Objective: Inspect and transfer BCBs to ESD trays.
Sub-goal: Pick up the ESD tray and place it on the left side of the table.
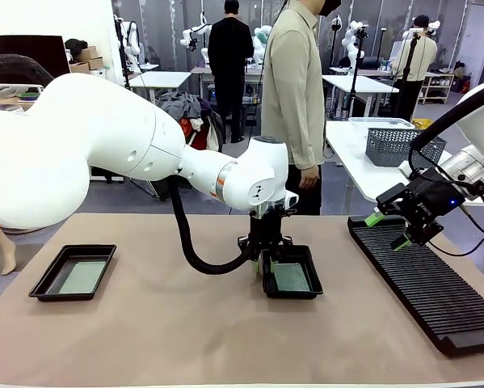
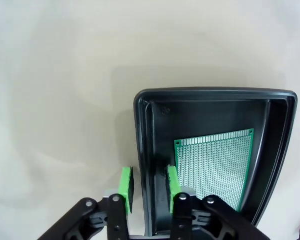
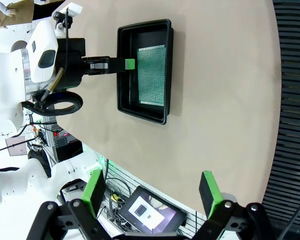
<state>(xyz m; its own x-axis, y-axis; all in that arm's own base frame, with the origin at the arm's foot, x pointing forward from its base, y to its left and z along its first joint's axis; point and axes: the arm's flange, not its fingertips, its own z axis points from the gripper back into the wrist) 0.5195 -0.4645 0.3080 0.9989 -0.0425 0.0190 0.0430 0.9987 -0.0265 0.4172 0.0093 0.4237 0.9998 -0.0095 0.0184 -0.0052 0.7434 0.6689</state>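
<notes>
Black plastic forms both ESD trays: one [image 1: 73,272] lies at the lower left of the front view, the other [image 1: 292,273] at centre, each with a BCB [image 2: 215,165] flat on its floor. The central tray's side wall is straddled by the left gripper [image 2: 147,186], jaws narrowed, contact uncertain. The right gripper [image 3: 152,192] is held wide, empty, above the ribbed rack [image 1: 423,279].

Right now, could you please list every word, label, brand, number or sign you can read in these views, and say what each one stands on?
None can be read.
Left arm: a small dark mark on the wrist joint, too small to read.
Screen below the table edge in the right wrist view: a pale window with a dark patch, too blurred to read.
BCB and ESD tray: no print visible.
</notes>
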